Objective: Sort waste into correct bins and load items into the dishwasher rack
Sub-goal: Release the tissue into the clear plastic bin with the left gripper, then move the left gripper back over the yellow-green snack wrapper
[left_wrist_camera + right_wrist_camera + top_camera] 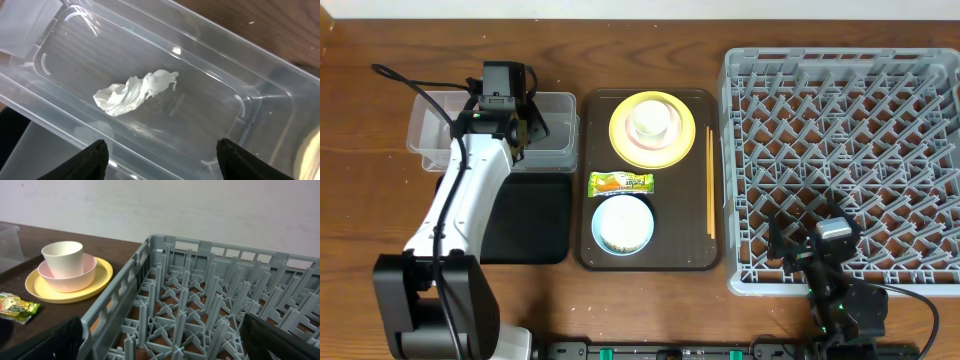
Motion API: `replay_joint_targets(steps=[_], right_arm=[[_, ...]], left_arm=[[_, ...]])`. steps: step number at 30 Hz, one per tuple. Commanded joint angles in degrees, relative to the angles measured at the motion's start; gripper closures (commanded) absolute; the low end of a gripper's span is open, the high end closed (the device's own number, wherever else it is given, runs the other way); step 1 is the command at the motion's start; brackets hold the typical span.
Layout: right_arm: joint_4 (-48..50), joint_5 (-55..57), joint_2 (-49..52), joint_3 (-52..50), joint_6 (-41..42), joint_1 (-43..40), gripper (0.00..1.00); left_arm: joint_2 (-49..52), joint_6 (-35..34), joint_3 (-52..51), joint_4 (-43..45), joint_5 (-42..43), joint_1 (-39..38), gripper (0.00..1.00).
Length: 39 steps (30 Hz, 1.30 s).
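Note:
A crumpled white tissue lies loose on the floor of the clear bin. My left gripper hangs open just above it, nothing between its fingers. From overhead, the left gripper is over the clear bin, with the black bin just in front. The yellow plate carries the pink bowl and white cup. The wrapper, the blue bowl holding rice, and the chopsticks lie nearby. My right gripper stands open over the rack.
The plate, bowls, wrapper and chopsticks all sit on a dark brown serving tray between the bins and the rack. In the right wrist view the rack's near wall rises between my open right gripper and the stacked cup.

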Motion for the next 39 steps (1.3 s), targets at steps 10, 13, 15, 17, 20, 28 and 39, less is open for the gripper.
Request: replay_joint_targets(steps=[10,13,15,17,20,28,39], right_arm=[[-0.2,0.3,0.0,-0.1,0.2,-0.3,0.01],[-0.2,0.3,0.0,-0.1,0.2,-0.3,0.01],[-0.2,0.3,0.1,-0.1,0.2,-0.3,0.01],[-0.2,0.3,0.0,-0.1,0.2,-0.3,0.01],[-0.2,0.3,0.1,-0.1,0.2,-0.3,0.01],[-0.2,0.3,0.1,-0.1,0.2,-0.3,0.01],[-0.2,0.3,0.0,-0.1,0.2,-0.3,0.01]], left_arm=[[-15.0,-0.9,0.1,-1.6,7.8,0.1,0.27],[-18.2,-2.5,0.1,-3.5,11.2,0.1,0.27],[-19.6,-4.0,0.1,-5.4,14.4,0.1,0.27],[-20.3,-5.2,0.1,-7.6,18.3,0.1,0.27],[-20.2,-5.1,0.1,-10.7,22.2,0.1,0.27],[-20.1,-5.0,0.0,-20.0,24.7,-5.3,0.28],[-14.4,-5.3,-0.4,-20.2,17.2,-25.1,0.38]])
